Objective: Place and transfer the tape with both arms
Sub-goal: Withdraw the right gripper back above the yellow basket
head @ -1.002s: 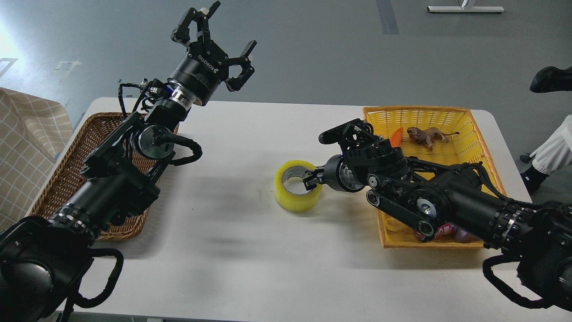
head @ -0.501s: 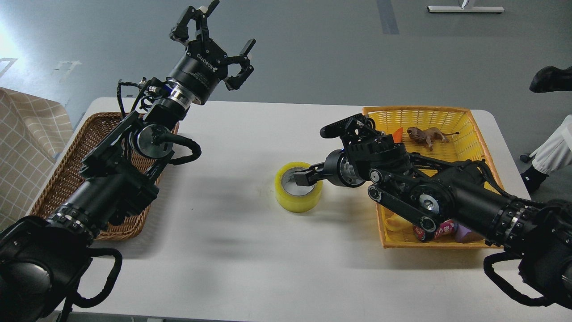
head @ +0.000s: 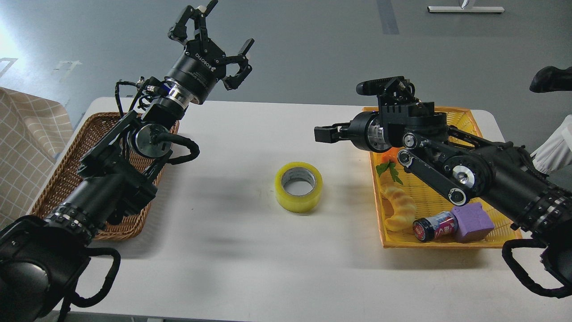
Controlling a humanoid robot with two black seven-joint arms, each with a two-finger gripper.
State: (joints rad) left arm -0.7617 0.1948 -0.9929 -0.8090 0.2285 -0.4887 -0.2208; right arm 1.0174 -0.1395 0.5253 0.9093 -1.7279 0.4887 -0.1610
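Tape (head: 298,186) flat on table (head: 250,250); ROBOTIQ-marked left end effector (head: 210,31) spread wide, right end effector (head: 322,133) state unclear.

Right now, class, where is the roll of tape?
The tape lies flat on the white table, near its middle, between the brown basket and the yellow basket.

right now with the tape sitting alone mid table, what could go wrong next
The tape lies flat, hole up, so the left hand, raised well away with fingers spread, would probably need a top-down grasp across the rim; a glancing touch could push the roll aside. The right hand hangs close above and beside it, so both arms converging there might collide.
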